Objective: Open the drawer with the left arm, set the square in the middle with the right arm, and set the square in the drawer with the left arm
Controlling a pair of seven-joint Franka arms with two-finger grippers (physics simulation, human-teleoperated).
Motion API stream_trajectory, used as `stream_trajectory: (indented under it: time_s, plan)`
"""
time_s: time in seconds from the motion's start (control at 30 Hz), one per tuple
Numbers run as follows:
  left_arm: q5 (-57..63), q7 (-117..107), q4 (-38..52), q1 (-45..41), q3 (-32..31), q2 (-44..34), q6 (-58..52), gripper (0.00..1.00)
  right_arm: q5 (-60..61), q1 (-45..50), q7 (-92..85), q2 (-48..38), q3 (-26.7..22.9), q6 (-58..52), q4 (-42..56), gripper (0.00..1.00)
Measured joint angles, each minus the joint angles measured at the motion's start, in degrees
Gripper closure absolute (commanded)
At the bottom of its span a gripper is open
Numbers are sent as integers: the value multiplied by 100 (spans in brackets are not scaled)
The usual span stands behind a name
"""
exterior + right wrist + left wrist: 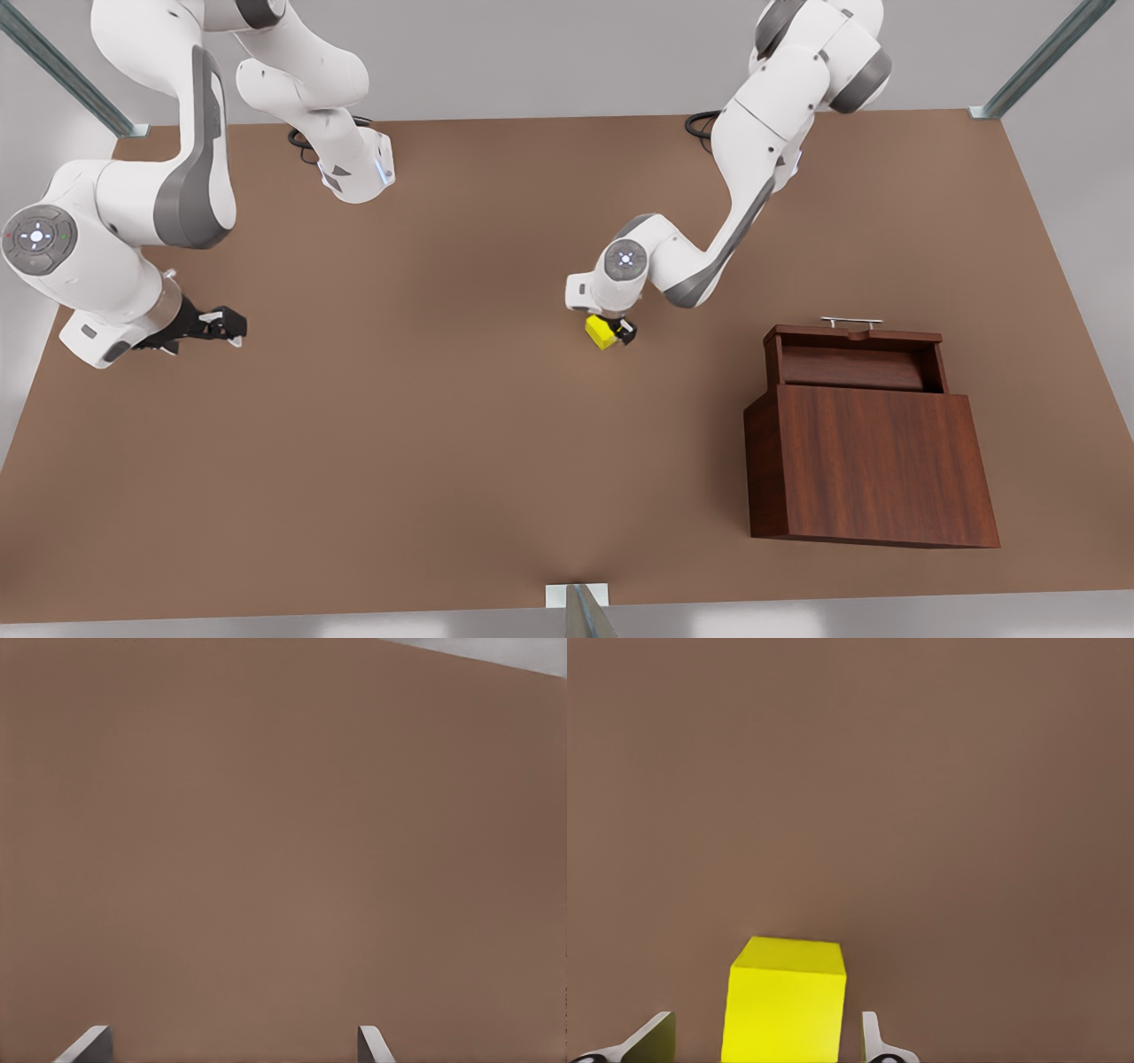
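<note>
The square, a small yellow cube, rests on the brown tabletop at the middle. My left gripper hangs over it on the arm at the front view's right. In the left wrist view the square stands between the two fingers, with a narrow gap on each side, so the gripper is open around it. The drawer is pulled out of the wooden box, its silver handle facing the far side. My right gripper waits open at the front view's left, nothing between its fingers.
The wooden box takes up the near right of the table. Both arm bases stand along the far edge. Metal frame posts rise at the table's corners and at the middle of the near edge.
</note>
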Motion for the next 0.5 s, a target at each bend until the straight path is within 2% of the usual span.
stream_trajectory:
  time_s: [0.5]
  plan:
    - [98,-9,-150,-107,167,514,550,0,9,3,0,56,0,0,75,0]
